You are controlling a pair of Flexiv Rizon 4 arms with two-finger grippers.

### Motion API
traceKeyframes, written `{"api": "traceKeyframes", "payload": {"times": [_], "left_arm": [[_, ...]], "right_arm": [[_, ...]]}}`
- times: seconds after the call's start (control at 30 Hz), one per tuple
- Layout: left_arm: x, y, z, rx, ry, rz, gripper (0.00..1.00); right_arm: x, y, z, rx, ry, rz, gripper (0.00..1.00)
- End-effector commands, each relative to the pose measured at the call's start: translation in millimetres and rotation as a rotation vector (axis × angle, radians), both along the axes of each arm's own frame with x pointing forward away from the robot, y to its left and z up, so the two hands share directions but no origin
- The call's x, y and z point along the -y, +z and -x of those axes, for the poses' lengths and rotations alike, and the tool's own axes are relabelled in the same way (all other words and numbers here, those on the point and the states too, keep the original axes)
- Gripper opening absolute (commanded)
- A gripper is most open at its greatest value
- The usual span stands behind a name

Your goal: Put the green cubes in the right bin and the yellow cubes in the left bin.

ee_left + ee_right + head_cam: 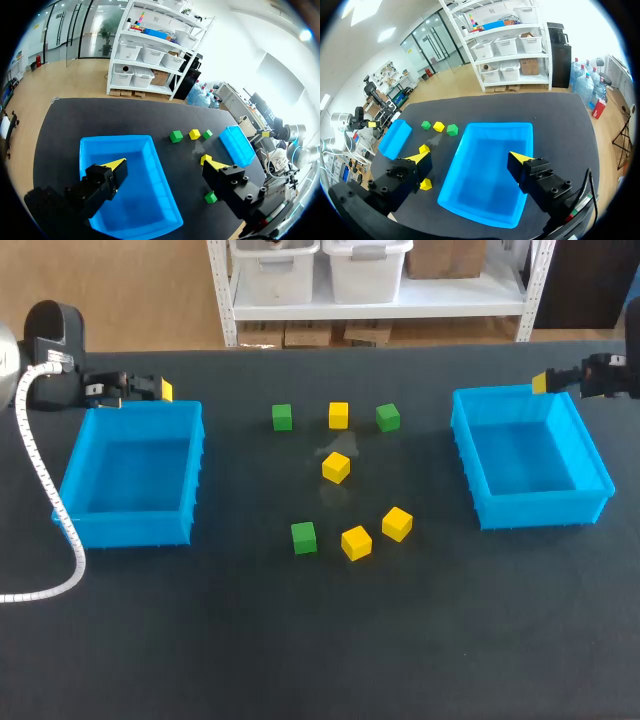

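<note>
1. We are holding the left gripper [165,164] by the far rim of the left bin [135,527], and the right gripper [469,157] by the far rim of the right bin [545,508].
2. Both sets of fingers are standing spread wide and pinching nothing.
3. All seven cubes are lying on the surface [300,640] between the bins. Three are green [282,417] [388,417] [303,537] and four are yellow [339,415] [336,467] [356,542] [397,523].
4. Neither bin is showing a cube inside, so we are judging the sorting as not yet begun. The step in hand is the first pick.
5. Next, we are expecting one arm to reach toward the middle and lower its spread fingers astride a single cube. Green cubes go right and yellow go left.
6. The near yellow pair is sitting close together, with a green cube just beside it. A pick there is calling for a careful approach so the neighbours are not nudged.
</note>
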State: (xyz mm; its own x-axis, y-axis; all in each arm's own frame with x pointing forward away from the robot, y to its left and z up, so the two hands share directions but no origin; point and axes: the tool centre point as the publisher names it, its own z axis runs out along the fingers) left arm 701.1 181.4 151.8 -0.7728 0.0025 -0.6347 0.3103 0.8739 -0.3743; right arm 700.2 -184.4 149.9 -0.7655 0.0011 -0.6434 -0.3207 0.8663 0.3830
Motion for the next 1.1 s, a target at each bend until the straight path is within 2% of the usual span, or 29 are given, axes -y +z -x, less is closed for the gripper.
{"api": "traceKeyframes", "payload": {"times": [0.03,1.03,1.1], "left_arm": [[-1.6,-1.3,0.0,0.005,-0.004,0.007,1.0],[-1.6,-1.3,0.0,0.005,-0.004,0.007,1.0],[-1.6,-1.3,0.0,0.005,-0.004,0.007,1.0]], "right_arm": [[0.0,0.0,0.1,0.0,0.0,0.001,1.0],[0.0,0.0,0.1,0.0,0.0,0.001,1.0],[-1.3,4.4,-5.7,-0.004,0.01,0.026,1.0]]}}
